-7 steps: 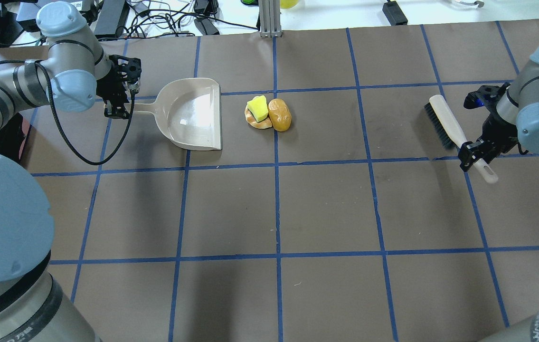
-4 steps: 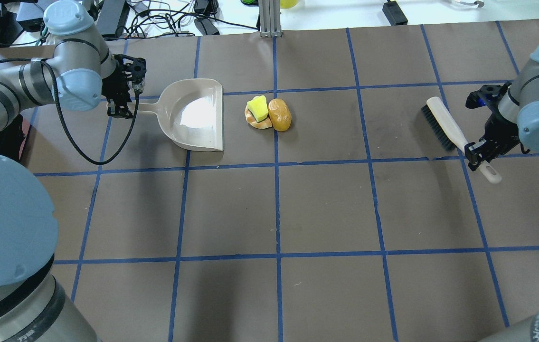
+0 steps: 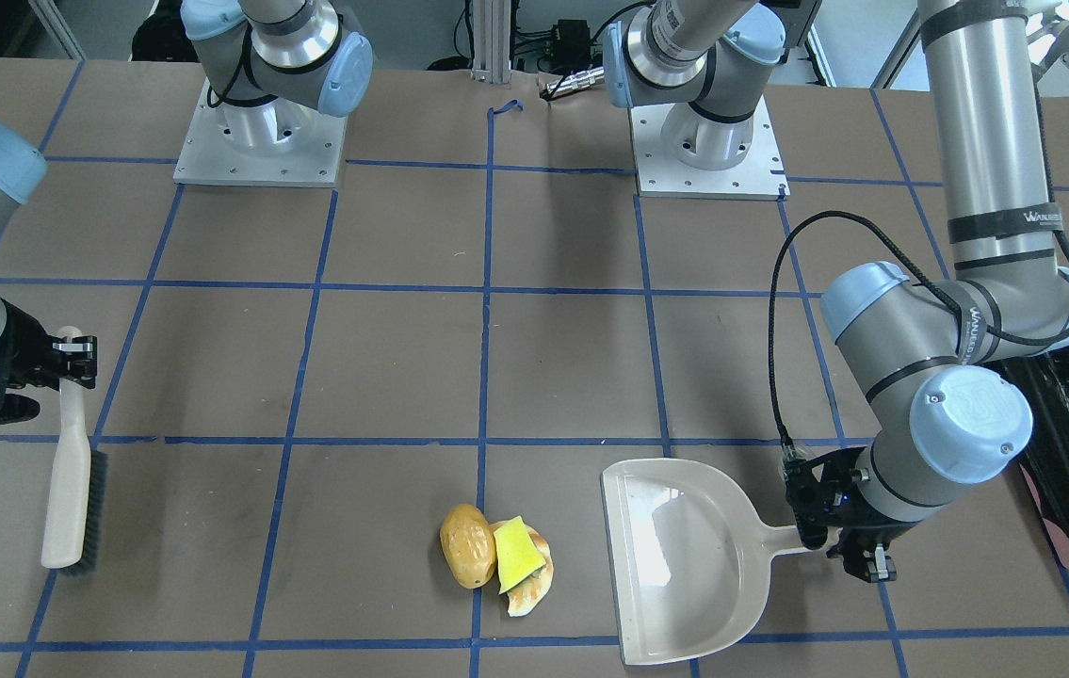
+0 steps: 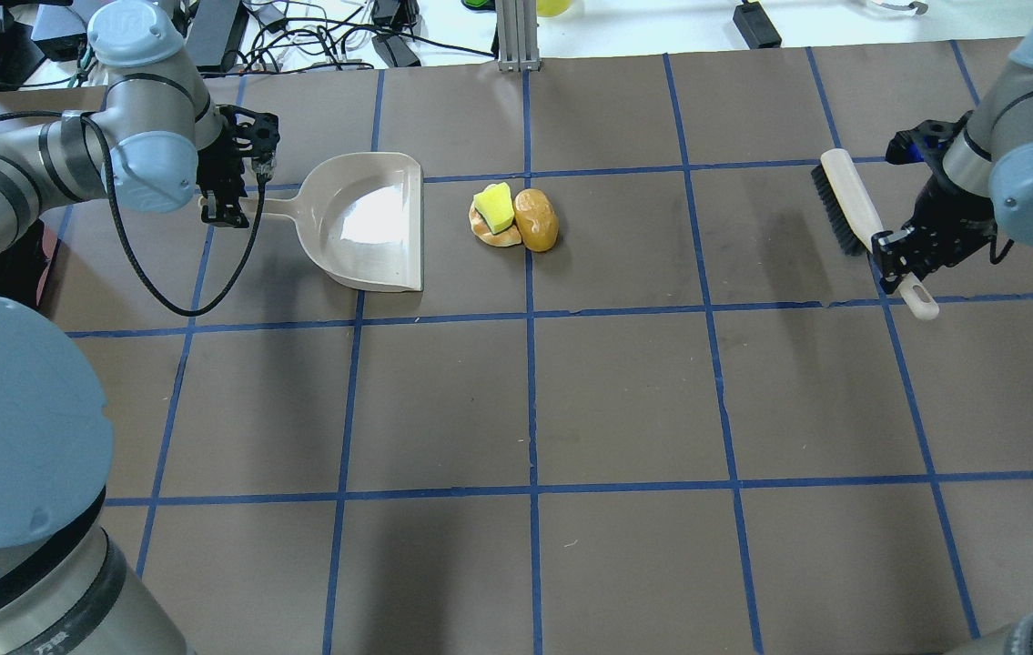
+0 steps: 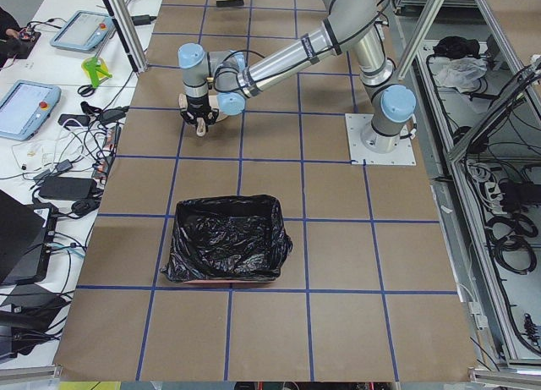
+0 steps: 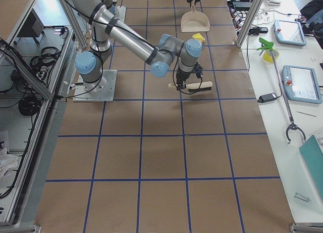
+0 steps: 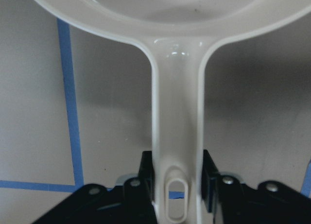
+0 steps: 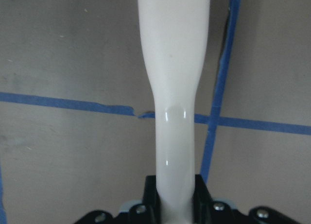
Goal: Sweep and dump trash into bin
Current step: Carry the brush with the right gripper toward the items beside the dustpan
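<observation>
Setting up the sweep is, I judge, the step in hand; the left end effector (image 4: 227,205) is clamping the handle of the dustpan (image 4: 370,223), whose open lip is facing the trash (image 4: 513,218) lying near it on its right on the bench (image 4: 625,400); the right end effector (image 4: 898,259) is gripping the brush (image 4: 848,205) by its handle, well apart on the right; doing it well is calling for the lip pressing flat and the bristles landing beyond the pile; the bin (image 5: 224,238) is sitting further left.
</observation>
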Controlling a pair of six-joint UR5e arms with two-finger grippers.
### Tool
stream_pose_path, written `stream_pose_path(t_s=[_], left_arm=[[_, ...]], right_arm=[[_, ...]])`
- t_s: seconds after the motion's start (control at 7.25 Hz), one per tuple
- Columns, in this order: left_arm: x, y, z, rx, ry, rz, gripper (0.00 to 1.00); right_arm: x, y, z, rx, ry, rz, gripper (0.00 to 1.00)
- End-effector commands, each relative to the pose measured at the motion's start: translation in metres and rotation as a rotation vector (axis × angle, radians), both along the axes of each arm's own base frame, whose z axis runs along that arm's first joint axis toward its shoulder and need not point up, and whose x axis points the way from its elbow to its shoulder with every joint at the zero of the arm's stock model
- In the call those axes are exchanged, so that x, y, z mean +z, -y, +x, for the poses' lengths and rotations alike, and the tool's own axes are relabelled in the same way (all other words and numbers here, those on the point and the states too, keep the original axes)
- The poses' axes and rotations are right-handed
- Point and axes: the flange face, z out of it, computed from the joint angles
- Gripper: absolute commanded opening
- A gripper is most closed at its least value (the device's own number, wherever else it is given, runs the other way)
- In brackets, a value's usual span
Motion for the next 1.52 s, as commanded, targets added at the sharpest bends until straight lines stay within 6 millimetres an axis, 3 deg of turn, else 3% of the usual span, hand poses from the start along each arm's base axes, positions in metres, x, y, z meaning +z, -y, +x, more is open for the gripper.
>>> stream_pose_path(t_s=[0.0,0.28,0.55,0.97,1.38], left_arm=[[-0.001,0.000,0.000,0.000,0.000,0.002,0.12],[-0.001,0.000,-0.001,0.000,0.001,0.002,0.10],[-0.001,0.000,-0.003,-0.003,0.001,0.002,0.10],[-0.002,0.000,-0.003,-0.002,0.001,0.004,0.10],[-0.002,0.000,-0.003,-0.002,0.001,0.004,0.10]], right_arm=[[0.004,0.006,0.106,-0.078,0.029,-0.014,0.00],[0.001,-0.005,0.190,-0.133,0.035,-0.004,0.00],[-0.018,-0.017,0.253,-0.190,0.051,0.037,0.00],[-0.022,-0.032,0.309,-0.247,0.039,0.020,0.00],[-0.026,-0.010,0.351,-0.271,0.047,-0.021,0.00]])
